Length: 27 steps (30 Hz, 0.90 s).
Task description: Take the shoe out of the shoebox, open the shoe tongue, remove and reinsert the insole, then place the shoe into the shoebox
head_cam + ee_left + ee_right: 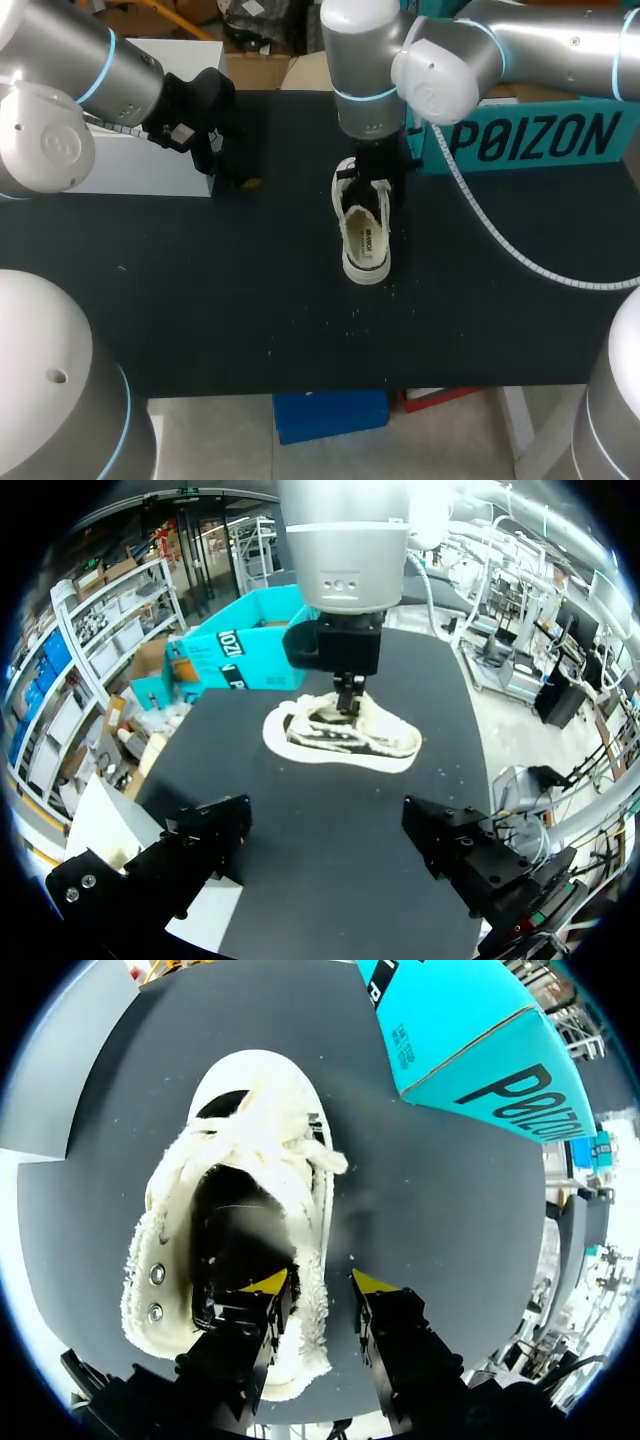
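Straddling the shoe (366, 240) wall mid-frame, our right claw (320, 1282) stands open; the shoe's long axis runs top to bottom.

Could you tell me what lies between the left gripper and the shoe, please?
Only bare table from left gripper to shoe, in the left wrist view.
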Available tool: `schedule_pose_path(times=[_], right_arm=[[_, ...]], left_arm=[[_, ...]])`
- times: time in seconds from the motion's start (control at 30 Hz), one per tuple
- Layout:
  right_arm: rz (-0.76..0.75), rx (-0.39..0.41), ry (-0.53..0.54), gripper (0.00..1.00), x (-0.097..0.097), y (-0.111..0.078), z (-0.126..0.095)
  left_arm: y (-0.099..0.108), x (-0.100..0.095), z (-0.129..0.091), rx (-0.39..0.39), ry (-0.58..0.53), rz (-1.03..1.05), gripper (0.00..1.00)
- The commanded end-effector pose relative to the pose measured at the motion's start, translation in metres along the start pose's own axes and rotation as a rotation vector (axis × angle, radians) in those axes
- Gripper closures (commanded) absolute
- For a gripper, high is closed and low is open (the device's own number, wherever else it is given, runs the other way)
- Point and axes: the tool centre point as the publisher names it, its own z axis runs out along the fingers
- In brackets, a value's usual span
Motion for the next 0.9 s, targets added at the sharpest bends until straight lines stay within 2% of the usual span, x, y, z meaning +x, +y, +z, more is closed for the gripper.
schedule_pose_path(times=[0.03, 0.5, 0.57, 0.6, 0.63, 0.9], right_arm=[[0.011, -0.011, 0.001, 0.68, 0.005, -0.002, 0.007], [0.037, -0.02, 0.009, 0.71, 0.007, -0.006, 0.021], [0.039, -0.02, 0.01, 0.78, 0.007, -0.006, 0.023], [0.041, -0.02, 0.01, 0.93, 0.007, -0.006, 0.023], [0.042, -0.021, 0.01, 1.0, 0.007, -0.006, 0.023], [0.047, -0.033, 0.001, 1.0, 0.002, -0.008, 0.016]], left_arm=[[0.0, 0.001, 0.0, -0.002, -0.003, -0.001, 0.0], [0.0, 0.001, 0.0, -0.002, -0.003, -0.001, 0.0], [0.0, 0.001, 0.0, -0.002, -0.003, -0.001, 0.0], [0.0, 0.001, 0.0, -0.002, -0.003, -0.001, 0.0], [0.0, 0.001, 0.0, -0.002, -0.003, -0.001, 0.0], [0.0, 0.001, 0.0, -0.002, -0.003, -0.001, 0.0]])
